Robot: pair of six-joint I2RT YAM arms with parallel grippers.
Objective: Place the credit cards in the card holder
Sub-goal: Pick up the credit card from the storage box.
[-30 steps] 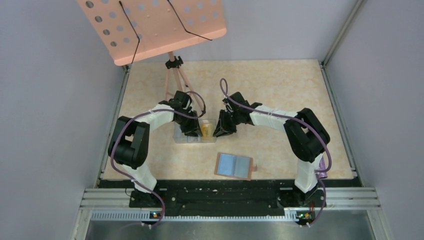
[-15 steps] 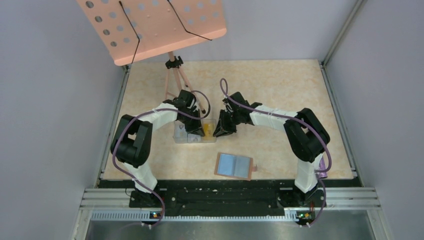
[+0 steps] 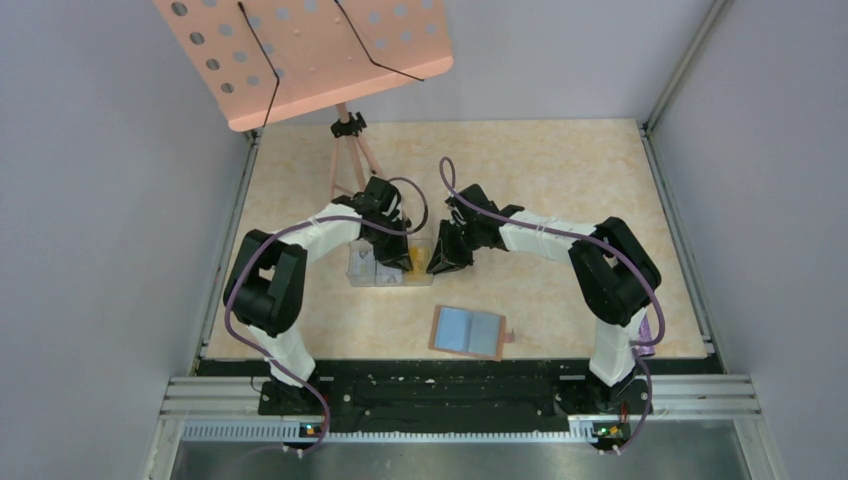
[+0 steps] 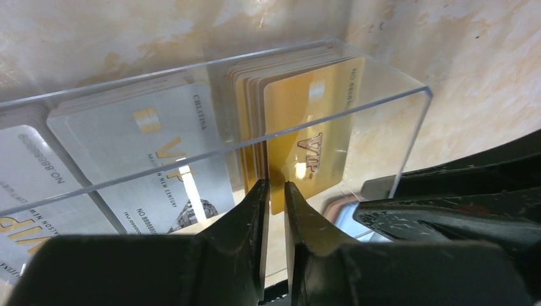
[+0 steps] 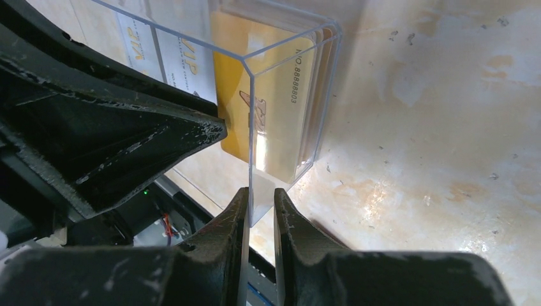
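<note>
A clear plastic box (image 3: pixel 388 267) at mid-table holds standing credit cards: a yellow-orange stack (image 4: pixel 312 137) in its right compartment and grey-white cards (image 4: pixel 147 143) to the left. My left gripper (image 4: pixel 275 190) is at the box's clear front wall, slightly open, in front of the front yellow card. My right gripper (image 5: pixel 260 199) is shut on the corner of the box's clear end wall (image 5: pixel 252 127), with the yellow cards (image 5: pixel 281 121) just behind it. The brown card holder (image 3: pixel 468 331) lies open, bluish faces up, near the front edge, apart from both grippers.
A pink perforated music stand (image 3: pixel 310 55) on a tripod (image 3: pixel 348 150) stands at the back left, close behind the left arm. Grey walls enclose the table on both sides. A black and metal rail (image 3: pixel 450 390) runs along the front.
My left gripper has shifted right along the box to the yellow stack. The right arm, the box and the card holder have stayed put.
</note>
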